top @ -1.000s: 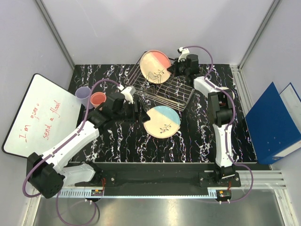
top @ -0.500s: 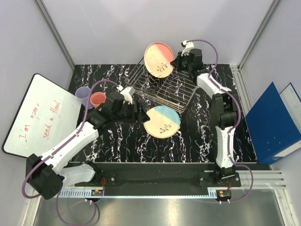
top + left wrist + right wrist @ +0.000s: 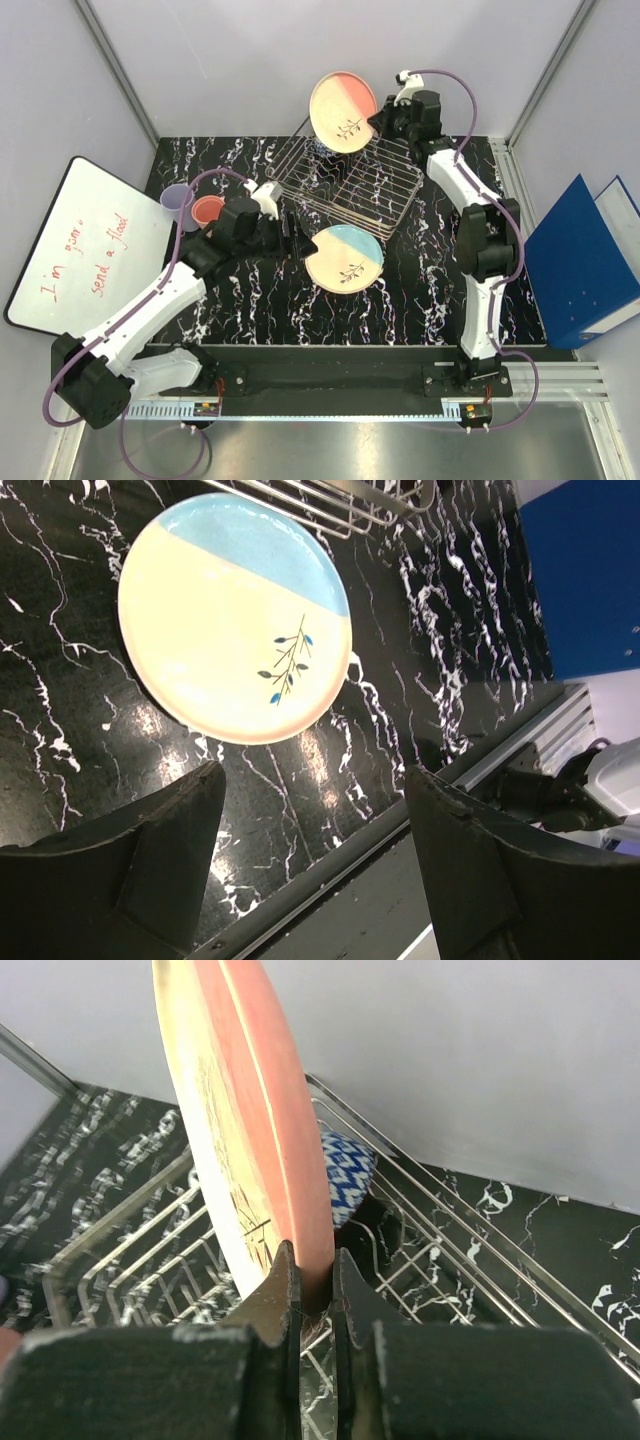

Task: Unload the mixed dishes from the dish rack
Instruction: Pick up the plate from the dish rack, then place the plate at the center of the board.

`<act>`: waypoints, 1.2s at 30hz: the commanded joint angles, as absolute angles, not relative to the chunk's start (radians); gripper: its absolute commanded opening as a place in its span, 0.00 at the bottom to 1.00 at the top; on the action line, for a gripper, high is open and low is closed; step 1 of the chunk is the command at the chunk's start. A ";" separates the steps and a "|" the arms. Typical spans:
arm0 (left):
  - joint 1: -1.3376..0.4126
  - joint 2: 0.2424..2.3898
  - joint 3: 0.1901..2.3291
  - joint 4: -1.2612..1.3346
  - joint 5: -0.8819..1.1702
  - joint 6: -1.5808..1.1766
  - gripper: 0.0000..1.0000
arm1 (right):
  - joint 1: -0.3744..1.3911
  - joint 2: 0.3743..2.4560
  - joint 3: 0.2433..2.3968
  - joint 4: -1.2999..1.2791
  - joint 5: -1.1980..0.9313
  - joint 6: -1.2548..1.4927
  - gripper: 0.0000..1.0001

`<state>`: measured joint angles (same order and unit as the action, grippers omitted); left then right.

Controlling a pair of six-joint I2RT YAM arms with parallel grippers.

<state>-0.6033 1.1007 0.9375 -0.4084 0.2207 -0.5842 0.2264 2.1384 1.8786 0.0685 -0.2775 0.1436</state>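
My right gripper (image 3: 378, 122) is shut on the rim of the cream/pink plate (image 3: 343, 111) and holds it on edge, lifted above the silver wire dish rack (image 3: 385, 190); the right wrist view shows the plate (image 3: 255, 1130) pinched between my fingers (image 3: 283, 1290). A blue-white patterned bowl (image 3: 345, 1175) sits in the rack behind it. The cream/blue plate (image 3: 344, 257) lies flat on the table in front of the rack, also in the left wrist view (image 3: 235, 615). My left gripper (image 3: 312, 800) is open and empty, just left of that plate. A pink cup (image 3: 208, 211) and a lavender cup (image 3: 178, 200) stand at the left.
A whiteboard (image 3: 75, 245) with red writing lies at the left edge. A blue binder (image 3: 580, 262) lies off the table at the right. The table's metal front rail (image 3: 400, 850) runs well in front of my left gripper.
My right gripper has raised the cream/pink plate up out of the rack and a little toward the back. My left gripper has stayed in place.
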 commanded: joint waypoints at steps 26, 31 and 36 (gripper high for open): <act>-0.311 1.045 0.650 0.802 0.567 -1.182 0.99 | 0.221 1.160 1.322 -0.032 -0.445 0.722 0.00; -0.313 1.036 0.611 0.870 0.581 -1.192 0.99 | 0.222 1.053 1.203 -0.037 -0.477 0.764 0.00; -0.314 0.988 0.627 0.769 0.578 -1.098 0.99 | 0.222 1.006 1.137 -0.029 -0.492 0.787 0.00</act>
<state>-0.3153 1.0389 0.6102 0.7052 0.5411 -1.1511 0.2260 1.0664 1.1393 -0.1818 -0.4442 0.7078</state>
